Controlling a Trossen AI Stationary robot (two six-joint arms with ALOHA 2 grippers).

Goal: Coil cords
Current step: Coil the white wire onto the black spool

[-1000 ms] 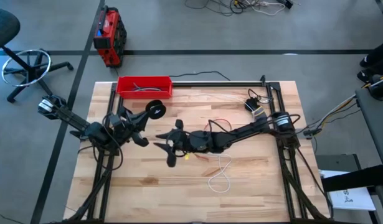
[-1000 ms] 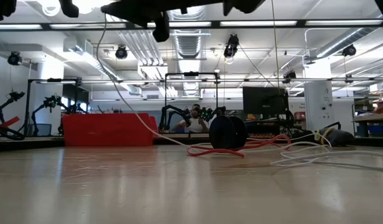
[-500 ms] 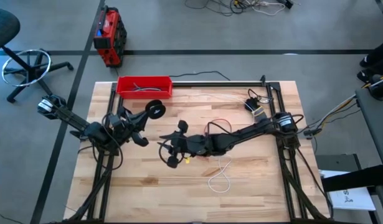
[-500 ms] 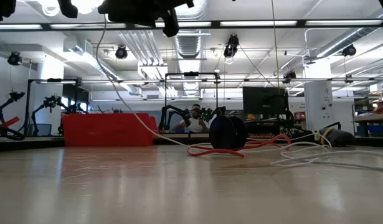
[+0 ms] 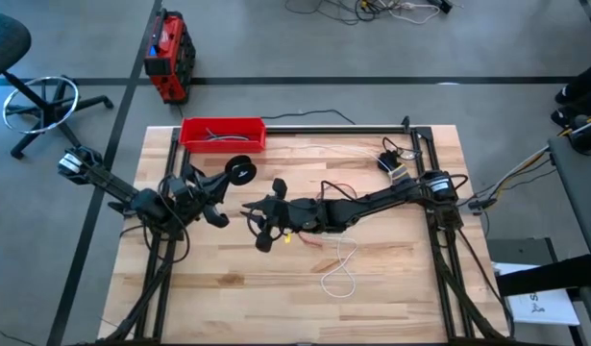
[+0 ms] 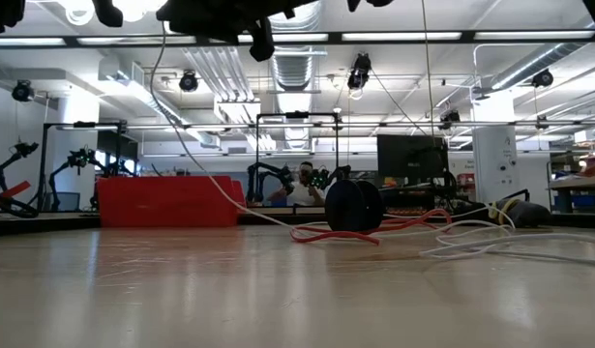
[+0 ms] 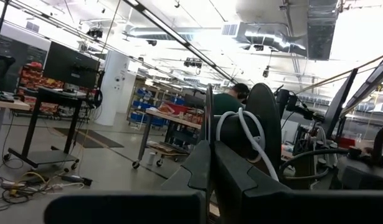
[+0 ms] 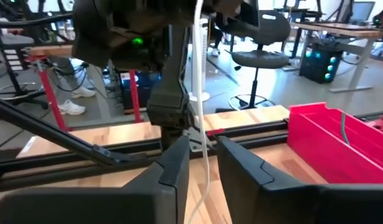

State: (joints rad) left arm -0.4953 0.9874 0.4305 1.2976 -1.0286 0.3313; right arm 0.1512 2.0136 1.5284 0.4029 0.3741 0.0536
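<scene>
A: Right hand (image 5: 255, 219) — position?

B: Raised over the middle of the surface (image 5: 391, 288), arm stretched in from the right edge. In the low view it hangs dark at the top, clear of the wood.

A: Grip?

B: Released. In its wrist view the two fingers (image 8: 175, 165) stand apart and the white cord (image 5: 341, 276) runs through the gap between them, touching neither that I can see.

A: Where does that cord go?

B: From up there it slopes down to the surface in front of the red tray (image 5: 191, 135). More of it lies in loose loops on the wood near the right arm, toward the front.

A: Red cord (image 6: 336, 235)?

B: Flat on the surface in slack curves, under and beside the right arm. In the low view it lies just in front of a black disc (image 5: 240, 170).

A: The disc — held or resting?

B: Cannot tell. It sits right at the tip of the left hand (image 5: 221, 183), near the tray. The left wrist view shows white cord looped around it.

A: Left hand clenched, then?

B: Cannot tell either.

A: Anything else?

B: A person far back in the room, beyond the surface.
</scene>
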